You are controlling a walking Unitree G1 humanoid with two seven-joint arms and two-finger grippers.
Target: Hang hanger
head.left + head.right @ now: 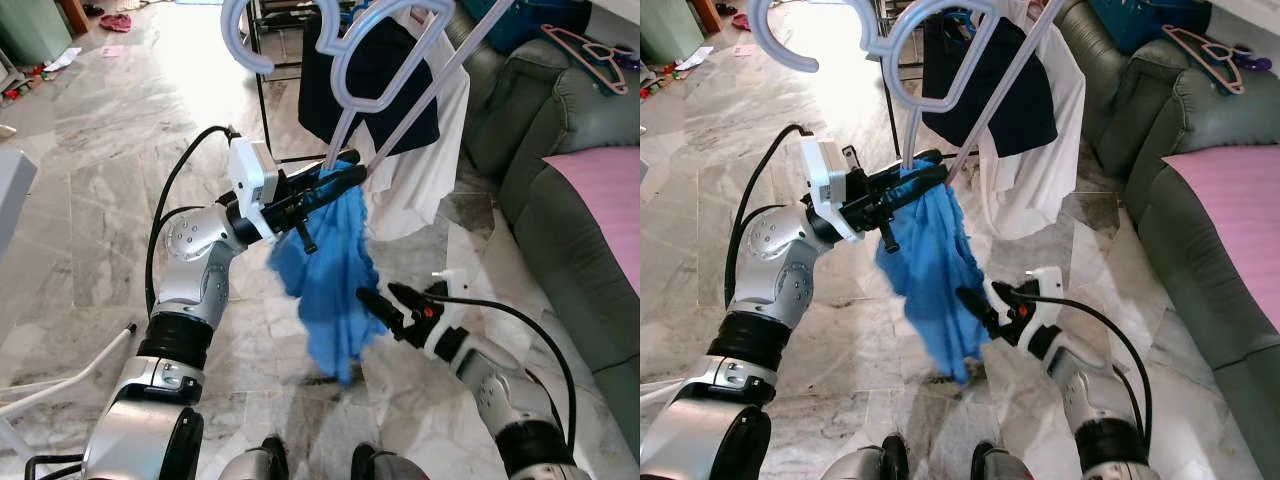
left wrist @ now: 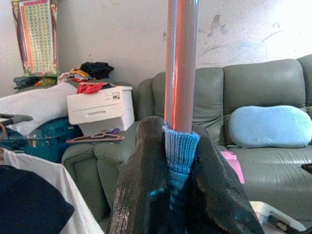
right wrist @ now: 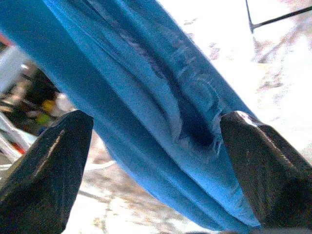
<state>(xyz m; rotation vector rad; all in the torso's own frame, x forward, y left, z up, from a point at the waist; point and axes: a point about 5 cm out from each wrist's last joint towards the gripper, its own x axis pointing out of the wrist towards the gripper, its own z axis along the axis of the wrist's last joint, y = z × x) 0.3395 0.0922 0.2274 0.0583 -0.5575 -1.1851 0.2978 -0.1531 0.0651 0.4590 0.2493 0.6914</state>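
Left gripper, raised at chest height, fingers pinched on the lower bar of a pale hanger and the top of a blue cloth draped from it; right gripper, lower, fingers spread either side of the hanging cloth, near a green sofa.

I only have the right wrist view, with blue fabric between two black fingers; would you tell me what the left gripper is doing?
Observer: The left gripper is shut on the hanger together with the blue garment.
Operator: Thank you. Is my right gripper gripping the cloth?
Observer: No, the right gripper is open beside the garment's lower part.
Operator: What lies ahead?
Observer: A rack holding dark and white clothes stands just beyond the hanger.
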